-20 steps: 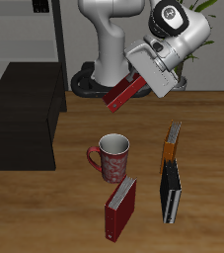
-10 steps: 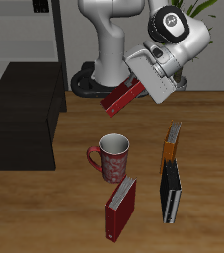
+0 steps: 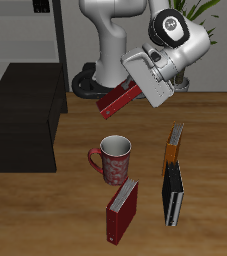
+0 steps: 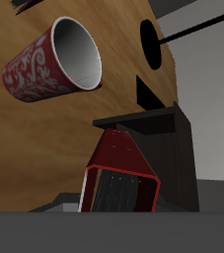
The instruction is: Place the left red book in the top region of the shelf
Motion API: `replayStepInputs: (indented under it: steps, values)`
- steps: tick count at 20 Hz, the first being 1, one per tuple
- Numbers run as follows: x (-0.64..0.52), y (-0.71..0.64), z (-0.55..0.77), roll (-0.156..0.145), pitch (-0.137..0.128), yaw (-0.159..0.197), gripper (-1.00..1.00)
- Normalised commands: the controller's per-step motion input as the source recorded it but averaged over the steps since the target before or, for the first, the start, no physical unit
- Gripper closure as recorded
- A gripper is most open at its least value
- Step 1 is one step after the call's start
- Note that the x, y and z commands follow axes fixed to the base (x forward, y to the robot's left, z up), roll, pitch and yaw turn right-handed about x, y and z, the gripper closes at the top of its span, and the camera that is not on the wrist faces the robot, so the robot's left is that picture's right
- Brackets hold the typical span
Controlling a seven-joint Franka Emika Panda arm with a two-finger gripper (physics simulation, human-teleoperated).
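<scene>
My gripper is shut on the left red book, holding it tilted in the air in front of the robot's base, above and behind the mug. In the wrist view the book hangs between my fingers, with the gripper closed around its near end. The shelf, a low black-brown cabinet with a flat top, stands off to the side of the held book at the table's edge, and its top is bare. The wrist view shows the shelf just beyond the book.
A red patterned mug stands mid-table. A second red book lies near the front edge. Beside it stand a black book and a thin orange book. A tall grey rack rises behind the shelf.
The arm has swung slightly toward the shelf side, carrying the red book a little that way. Nothing on the table has moved.
</scene>
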Motion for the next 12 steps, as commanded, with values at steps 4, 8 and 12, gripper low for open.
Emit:
replayStepInputs:
  steps: [4,8,12]
  values:
    - [0.01,-0.20,-0.04,-0.039,0.013,-0.019,1.00]
    - [0.07,-0.17,-0.07,-0.050,0.022,-0.007,1.00]
    - [0.13,-0.03,-0.01,-0.066,0.008,-0.008,1.00]
